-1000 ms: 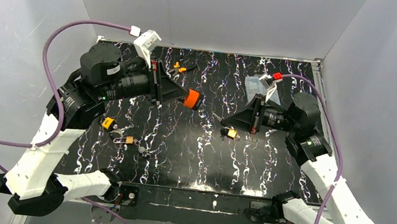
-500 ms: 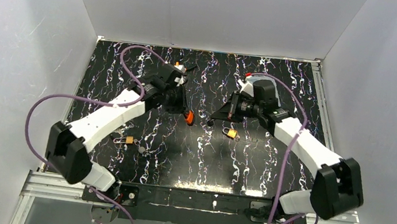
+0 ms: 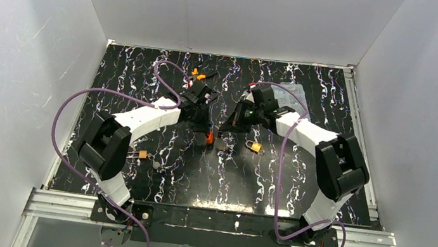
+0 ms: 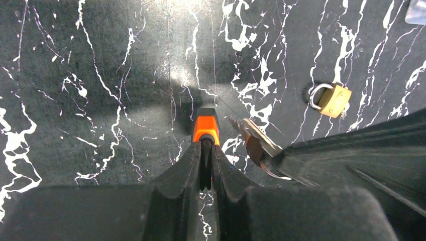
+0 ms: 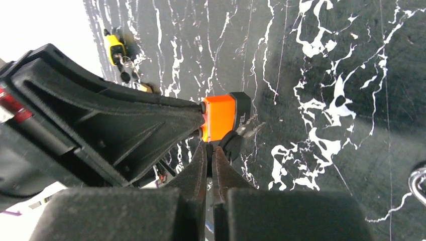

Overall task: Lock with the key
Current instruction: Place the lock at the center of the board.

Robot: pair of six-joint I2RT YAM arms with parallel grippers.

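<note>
My left gripper (image 3: 206,128) is shut on the shackle of an orange padlock (image 3: 209,137) and holds it low over the black marbled mat near the middle. In the left wrist view the padlock (image 4: 206,128) sticks out past the shut fingertips (image 4: 195,150). My right gripper (image 3: 227,126) is shut on the black head of a key (image 5: 231,143). The key's silver blade (image 4: 251,134) lies right beside the padlock body (image 5: 221,116), touching or nearly so. I cannot tell whether the blade is in the keyhole.
A brass padlock (image 3: 255,147) lies just right of the grippers and also shows in the left wrist view (image 4: 331,99). Another brass padlock (image 3: 143,154) and a yellow padlock (image 5: 115,49) with keys lie at the left. Small orange items (image 3: 196,72) and a clear bag (image 3: 294,92) are at the back.
Both arms have stretched out and come down toward the mat's middle. The orange padlock and the key have moved together, from well apart to side by side.
</note>
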